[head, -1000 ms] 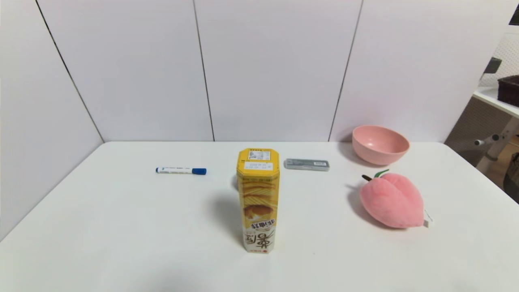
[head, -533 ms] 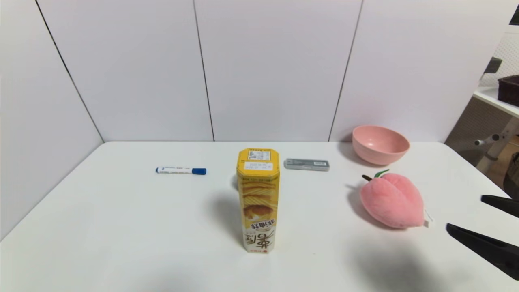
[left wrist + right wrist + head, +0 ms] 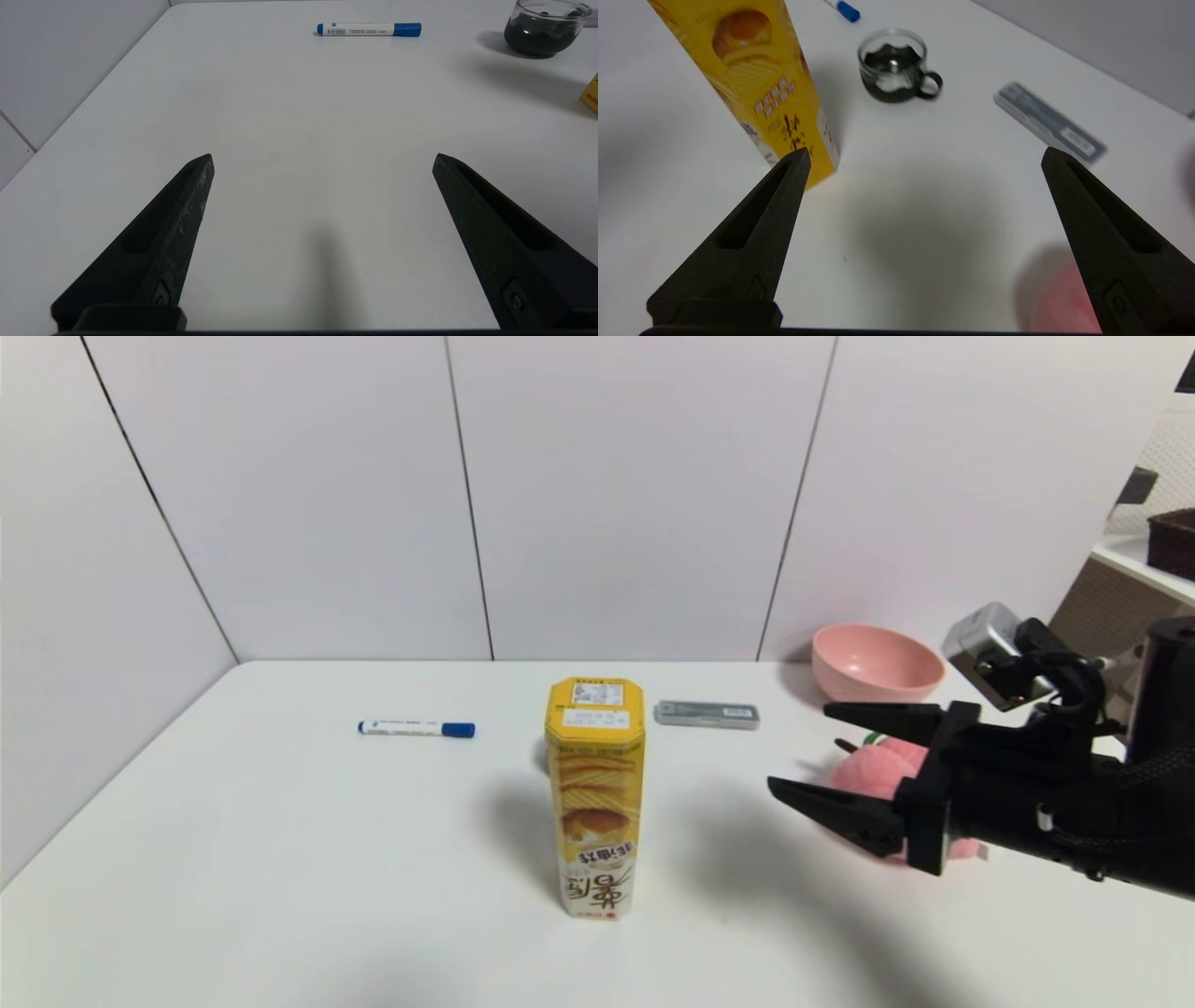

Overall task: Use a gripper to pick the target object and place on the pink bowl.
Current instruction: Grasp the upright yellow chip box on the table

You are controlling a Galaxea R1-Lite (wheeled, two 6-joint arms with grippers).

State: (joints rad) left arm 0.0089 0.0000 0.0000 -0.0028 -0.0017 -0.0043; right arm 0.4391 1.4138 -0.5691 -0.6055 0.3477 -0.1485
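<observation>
The right gripper (image 3: 798,749), fingers spread wide and empty, hovers right of the upright yellow snack box (image 3: 595,795) at the bench's (image 3: 280,859) centre. Likely light, stiff cardboard that tips easily: grip its flat mid-height sides. The pink bowl (image 3: 875,665) waits far right.

My right end effector (image 3: 796,749) is matte black with two pointed fingers (image 3: 831,810); behind it sits a silver camera block (image 3: 988,653).

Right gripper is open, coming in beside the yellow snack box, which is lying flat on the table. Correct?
Not quite: the yellow snack box stands upright, as the head view shows. The right gripper is open and beside it, not touching.
</observation>
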